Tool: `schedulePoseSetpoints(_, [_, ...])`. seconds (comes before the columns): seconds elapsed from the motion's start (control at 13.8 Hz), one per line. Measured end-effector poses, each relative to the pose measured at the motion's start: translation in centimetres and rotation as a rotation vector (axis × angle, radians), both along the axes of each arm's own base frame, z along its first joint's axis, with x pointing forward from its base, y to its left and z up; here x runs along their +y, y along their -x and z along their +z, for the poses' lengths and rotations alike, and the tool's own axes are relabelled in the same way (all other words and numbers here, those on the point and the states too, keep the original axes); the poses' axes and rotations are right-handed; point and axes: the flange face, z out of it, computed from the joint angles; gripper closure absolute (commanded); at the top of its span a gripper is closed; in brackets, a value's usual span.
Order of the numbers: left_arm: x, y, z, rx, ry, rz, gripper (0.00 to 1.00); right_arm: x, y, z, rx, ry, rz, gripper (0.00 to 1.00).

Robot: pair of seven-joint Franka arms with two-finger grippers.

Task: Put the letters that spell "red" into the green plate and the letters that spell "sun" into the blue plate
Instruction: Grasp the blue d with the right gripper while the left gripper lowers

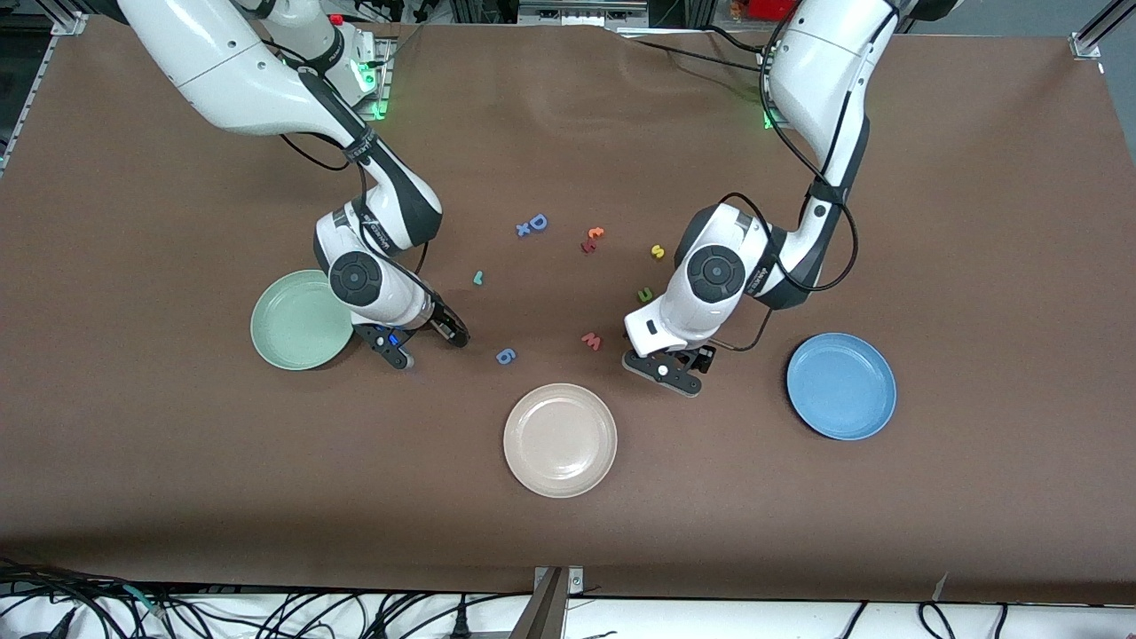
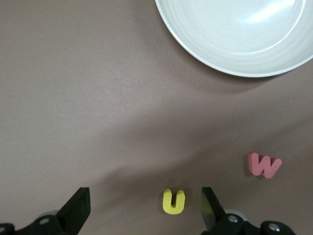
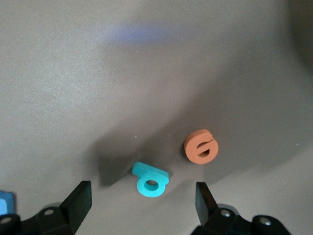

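A small yellow foam u (image 2: 173,201) lies flat between the wide-spread fingers of the left gripper (image 2: 143,210). The right gripper (image 3: 139,203), also spread wide, hangs over a teal d (image 3: 150,179) and an orange e (image 3: 200,146). The green plate (image 1: 297,319) and the blue plate (image 1: 840,385) hold nothing.

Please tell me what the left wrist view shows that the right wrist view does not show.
Only the left wrist view shows the yellow u between the open left pincer's fingers, the pink w beside it, and the cream-white plate.

Only the right wrist view shows the teal d and the orange e, lying close together between the open right pincer's fingers.

Both show the brown table, and each shows its own pincer open over letters, holding nothing.
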Motion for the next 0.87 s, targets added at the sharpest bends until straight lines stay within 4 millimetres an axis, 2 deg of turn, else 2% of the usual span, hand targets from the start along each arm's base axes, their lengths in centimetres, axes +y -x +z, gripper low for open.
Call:
schedulePoseSetpoints(0.07, [-0.2,0.5,-0.8,-0.014,0.005,-0.002,0.0,-0.2,-0.1,0.0,0.0,0.002,-0.002,0.06])
schedulePoseSetpoints(0.22, [-0.5,1.6,-2.5,-0.03,0.01,-0.002,0.0,-0.4,-0.2,-0.1,0.0,0.005,-0.006,0.14])
schedulePoseSetpoints(0.36, [-0.4,2.4,-3.7,-0.019,0.002,-0.001,0.0,-0.5,-0.2,-0.1,0.0,0.006,-0.01,0.15])
schedulePoseSetpoints(0.44, [-0.2,2.7,-4.1,-0.014,-0.001,-0.001,0.0,-0.6,-0.2,-0.2,0.0,0.007,-0.011,0.21])
schedulePoseSetpoints(0.51, [-0.1,2.8,-4.3,-0.009,-0.004,-0.001,0.0,-0.6,-0.2,-0.2,0.0,0.008,-0.012,0.33])
schedulePoseSetpoints(0.87, [-0.4,3.2,-4.4,-0.006,-0.004,-0.007,0.11,-0.7,-0.3,-0.2,-0.009,0.004,-0.019,0.3])
